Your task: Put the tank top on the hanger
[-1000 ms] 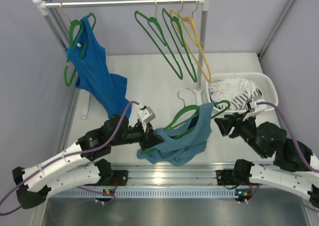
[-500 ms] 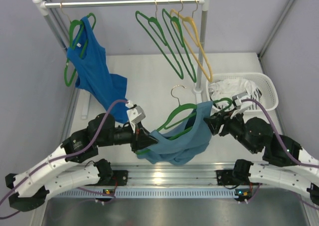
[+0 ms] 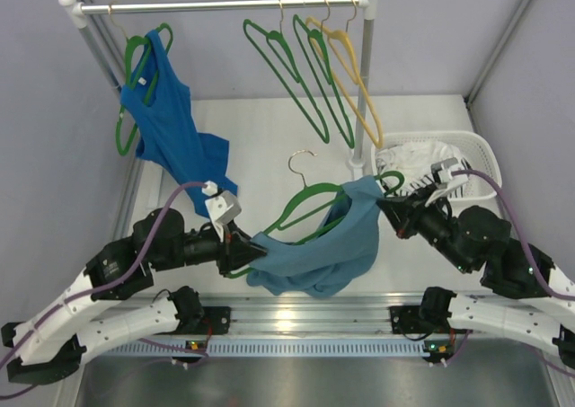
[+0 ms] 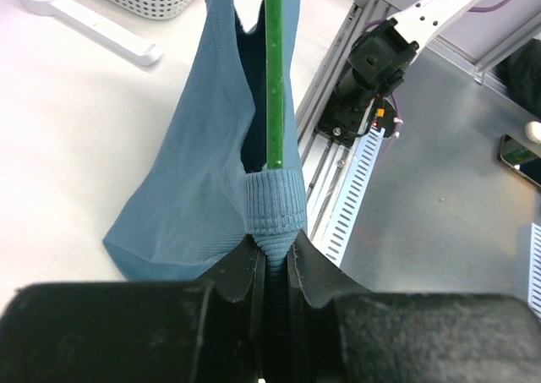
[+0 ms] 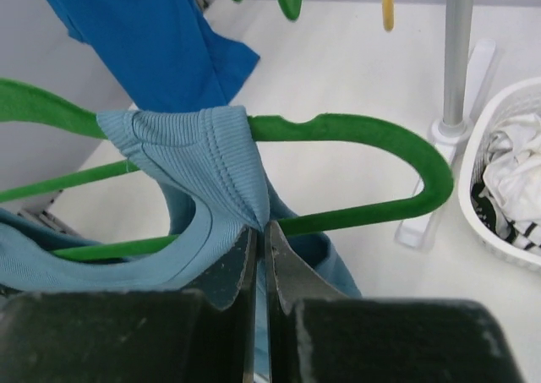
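Above the white surface [image 3: 269, 137], between the arms, we see the tank top [image 3: 314, 250] draped on the hanger [image 5: 355, 134]. Its long axis runs left to right, hook pointing up toward the rail [image 3: 216, 5]. Our left tool [image 4: 272, 260] clamps the hanger's left end through a strap. Our right tool [image 5: 260, 239] pinches the other strap, jaws closed.

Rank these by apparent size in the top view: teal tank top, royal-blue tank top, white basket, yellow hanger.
1. The teal tank top and the royal-blue tank top: about alike, too close to rank.
2. The white basket.
3. The yellow hanger.
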Tool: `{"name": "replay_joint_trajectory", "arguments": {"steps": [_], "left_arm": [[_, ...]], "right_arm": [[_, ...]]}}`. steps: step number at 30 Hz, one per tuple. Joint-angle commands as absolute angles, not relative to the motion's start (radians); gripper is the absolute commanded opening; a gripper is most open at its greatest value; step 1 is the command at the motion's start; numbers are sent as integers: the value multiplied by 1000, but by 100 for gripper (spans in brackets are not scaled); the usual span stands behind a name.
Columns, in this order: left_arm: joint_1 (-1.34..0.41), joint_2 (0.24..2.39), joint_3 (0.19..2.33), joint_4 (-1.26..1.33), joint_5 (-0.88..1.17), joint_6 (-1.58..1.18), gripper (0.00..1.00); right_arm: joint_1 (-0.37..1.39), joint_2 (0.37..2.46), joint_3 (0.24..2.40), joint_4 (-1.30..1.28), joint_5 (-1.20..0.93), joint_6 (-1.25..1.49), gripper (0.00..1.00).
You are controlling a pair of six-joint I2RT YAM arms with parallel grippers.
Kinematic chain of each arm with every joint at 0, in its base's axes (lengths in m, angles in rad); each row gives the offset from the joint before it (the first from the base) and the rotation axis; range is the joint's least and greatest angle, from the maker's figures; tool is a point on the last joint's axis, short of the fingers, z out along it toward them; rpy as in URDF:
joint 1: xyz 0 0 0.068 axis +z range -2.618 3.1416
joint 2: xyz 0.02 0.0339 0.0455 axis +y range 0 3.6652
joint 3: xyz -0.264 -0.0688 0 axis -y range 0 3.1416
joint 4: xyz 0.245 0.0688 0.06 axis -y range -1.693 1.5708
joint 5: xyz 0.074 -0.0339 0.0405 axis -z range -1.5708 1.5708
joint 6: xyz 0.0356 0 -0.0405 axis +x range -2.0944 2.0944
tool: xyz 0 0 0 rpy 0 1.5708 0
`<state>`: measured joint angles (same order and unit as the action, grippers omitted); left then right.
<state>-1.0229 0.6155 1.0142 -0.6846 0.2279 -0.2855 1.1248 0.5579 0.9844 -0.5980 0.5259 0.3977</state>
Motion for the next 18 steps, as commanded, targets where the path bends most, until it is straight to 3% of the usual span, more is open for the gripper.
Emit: {"name": "replay_joint_trajectory", "arguments": {"steps": [1, 11, 13, 14, 18], "left_arm": [[-1022, 578, 1083, -680, 144, -272, 0], [-1022, 580, 1091, -713, 155, -276, 0], [-1022, 584, 1098, -739, 164, -276, 0], [-1020, 584, 1104, -752, 160, -275, 0], [-1022, 581, 1147, -851, 60, -284, 0]], "right_arm": [[1132, 552, 1048, -606, 566, 419, 0], [1132, 647, 1080, -595, 482, 413, 5], [1132, 681, 1089, -580, 462, 416, 9], [1132, 690, 1092, -577, 453, 417, 17], [1131, 742, 1114, -578, 440, 420, 33]]}}
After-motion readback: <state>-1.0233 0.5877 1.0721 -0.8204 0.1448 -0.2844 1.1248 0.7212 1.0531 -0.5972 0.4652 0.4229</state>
